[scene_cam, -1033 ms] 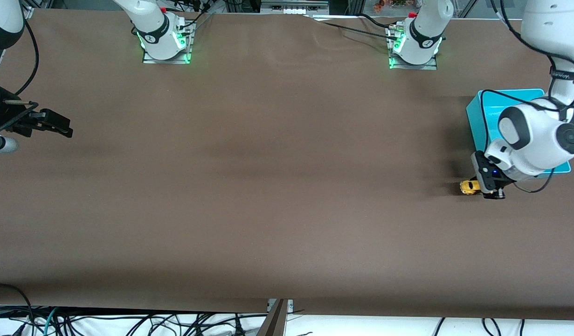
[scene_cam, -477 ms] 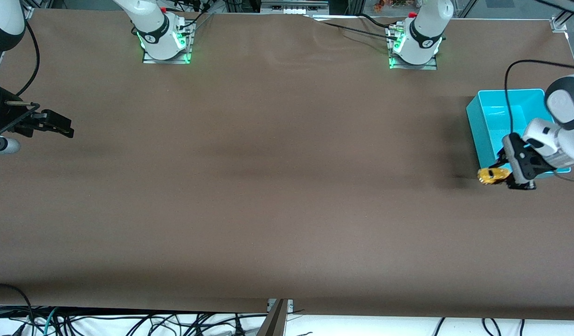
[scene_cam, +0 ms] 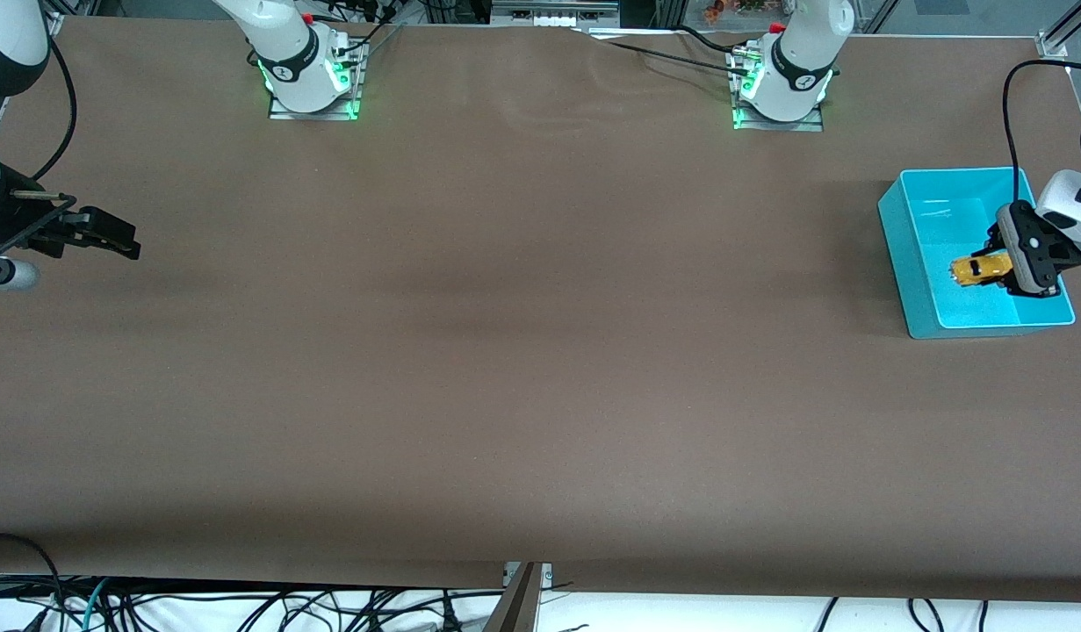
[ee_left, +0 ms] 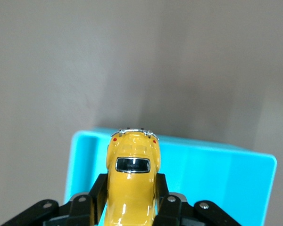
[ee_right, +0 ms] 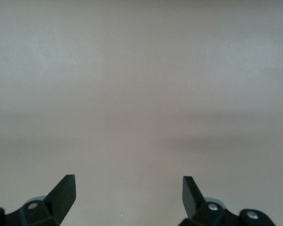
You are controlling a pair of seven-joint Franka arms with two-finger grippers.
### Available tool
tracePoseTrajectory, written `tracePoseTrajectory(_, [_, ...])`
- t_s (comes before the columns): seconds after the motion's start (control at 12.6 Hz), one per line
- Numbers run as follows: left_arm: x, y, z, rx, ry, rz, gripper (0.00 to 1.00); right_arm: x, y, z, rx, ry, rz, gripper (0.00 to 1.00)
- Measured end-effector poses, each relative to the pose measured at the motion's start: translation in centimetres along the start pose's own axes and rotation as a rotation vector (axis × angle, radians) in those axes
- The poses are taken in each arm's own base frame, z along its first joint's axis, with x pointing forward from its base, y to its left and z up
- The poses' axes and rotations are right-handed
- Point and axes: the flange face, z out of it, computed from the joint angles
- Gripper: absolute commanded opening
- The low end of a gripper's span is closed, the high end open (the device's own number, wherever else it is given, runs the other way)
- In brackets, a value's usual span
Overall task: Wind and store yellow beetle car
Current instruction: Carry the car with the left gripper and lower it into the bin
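Two pincers are in play, but only yours on the left arm matters now: the left pincer [scene_cam: 988,270] is clamped on the yellow beetle car [scene_cam: 977,270], its fingers [ee_left: 98,190] pressing the car's flanks, and it hangs over the open cyan bin [scene_cam: 911,254] at the left arm's end of the worktop [scene_cam: 522,351]. From the left wrist view the yellow beetle car [ee_left: 132,181] points out past the bin's rim [ee_left: 85,141], so its tail looks close to one wall. You appear to be at the storing step, with the winding judged done since the toy is already above the container. Your next move calls for lowering straight down toward the bin floor and then letting the fingers part, keeping the car's tail inside the rim so it does not catch or tip out. Room inside the bin is ample for so small a toy, and it looks otherwise bare. The right pincer [scene_cam: 110,235] waits over the right arm's end of the worktop, its fingers [ee_right: 61,193] spread wide with nothing between them.
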Motion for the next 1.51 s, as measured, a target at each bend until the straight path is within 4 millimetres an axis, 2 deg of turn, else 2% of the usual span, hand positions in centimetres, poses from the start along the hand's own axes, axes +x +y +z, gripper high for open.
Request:
tracePoseTrajectory(0.24, [-2.8,3.3,2.9,-0.036,-0.034,-0.015,0.0,0.0,0.0,0.0,0.0,0.0,0.001,1.0])
tracePoseTrajectory(0.48, [-5.5,5.3,5.4,-0.075,-0.019,-0.032,0.0,0.0,0.0,0.0,0.0,0.0,0.001,1.0])
tracePoseTrajectory(0.56, [-6.6,5.8,7.0,-0.073,-0.017,-0.05,0.0,0.0,0.0,0.0,0.0,0.0,0.001,1.0])
tracePoseTrajectory(0.72, [-8.3,6.9,11.8,-0.067,-0.018,-0.076,0.0,0.0,0.0,0.0,0.0,0.0,0.001,1.0])
tracePoseTrajectory(0.87, [-8.7,7.7,16.0,-0.092,-0.018,-0.082,0.0,0.0,0.0,0.0,0.0,0.0,0.001,1.0])
tracePoseTrajectory(0.95, [-8.6,7.8,17.1,-0.109,-0.023,-0.07,0.0,0.0,0.0,0.0,0.0,0.0,0.0,1.0])
tracePoseTrajectory(1.11, [-8.5,7.8,18.0,-0.133,-0.063,-0.015,0.0,0.0,0.0,0.0,0.0,0.0,0.0,1.0])
tracePoseTrajectory(1.19, [-8.5,7.8,18.0,-0.136,-0.073,-0.002,0.03,0.0,0.0,0.0,0.0,0.0,0.0,1.0])
tracePoseTrajectory(1.27, [-8.5,7.8,18.0,-0.138,-0.078,0.004,0.11,0.0,0.0,0.0,0.0,0.0,0.0,1.0])
tracePoseTrajectory(1.35, [-8.5,7.8,18.0,-0.138,-0.079,0.005,0.32,0.0,0.0,0.0,0.0,0.0,0.0,1.0])
tracePoseTrajectory(1.43, [-8.5,7.8,18.0,-0.141,-0.079,0.005,0.68,0.0,0.0,0.0,0.0,0.0,0.0,1.0])
tracePoseTrajectory(1.51, [-8.6,7.9,18.3,-0.147,-0.078,0.004,1.0,0.0,0.0,0.0,0.0,0.0,0.0,1.0])
